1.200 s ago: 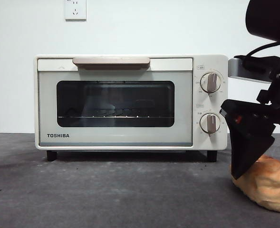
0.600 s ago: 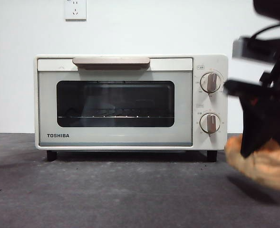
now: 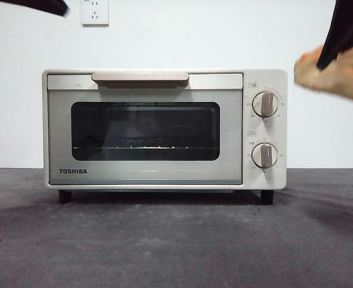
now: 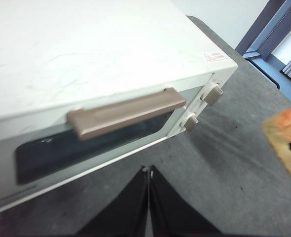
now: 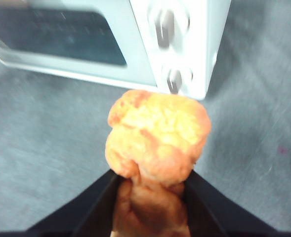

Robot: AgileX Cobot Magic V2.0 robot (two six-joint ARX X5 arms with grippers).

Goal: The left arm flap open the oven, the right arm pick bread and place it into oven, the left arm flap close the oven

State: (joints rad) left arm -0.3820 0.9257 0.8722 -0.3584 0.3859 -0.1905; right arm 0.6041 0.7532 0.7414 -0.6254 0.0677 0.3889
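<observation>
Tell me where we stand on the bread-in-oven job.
Done: the right gripper has the bread clamped and lifted off the table, beside the TOSHIBA toaster oven. In hand: the left gripper, jaws shut, sits near the handle. Left: the door looks shut, so opening it, loading the bread and closing it remain.

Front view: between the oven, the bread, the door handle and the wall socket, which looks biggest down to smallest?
1. oven
2. bread, partly cut off by the picture's edge and blurred
3. handle
4. wall socket, also cropped
</observation>
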